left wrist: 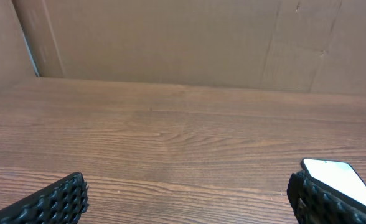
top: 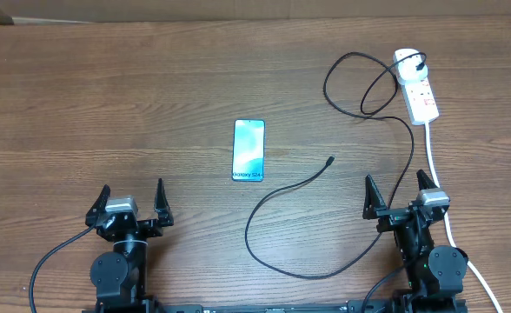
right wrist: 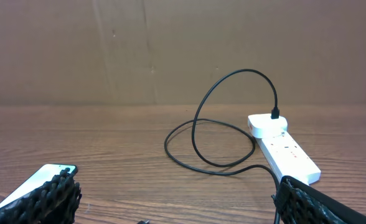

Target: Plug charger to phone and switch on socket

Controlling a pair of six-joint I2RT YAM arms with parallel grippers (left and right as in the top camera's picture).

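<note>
At one short edge, the phone (top: 248, 150) reads "Galaxy S24".

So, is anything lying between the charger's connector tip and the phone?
Nothing visible does: only bare wooden table lies between the connector tip and the phone. Nothing stands between the right gripper and the tip either.

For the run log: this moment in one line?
left fingers open | right fingers open | charger tip off phone | plug in socket
</note>
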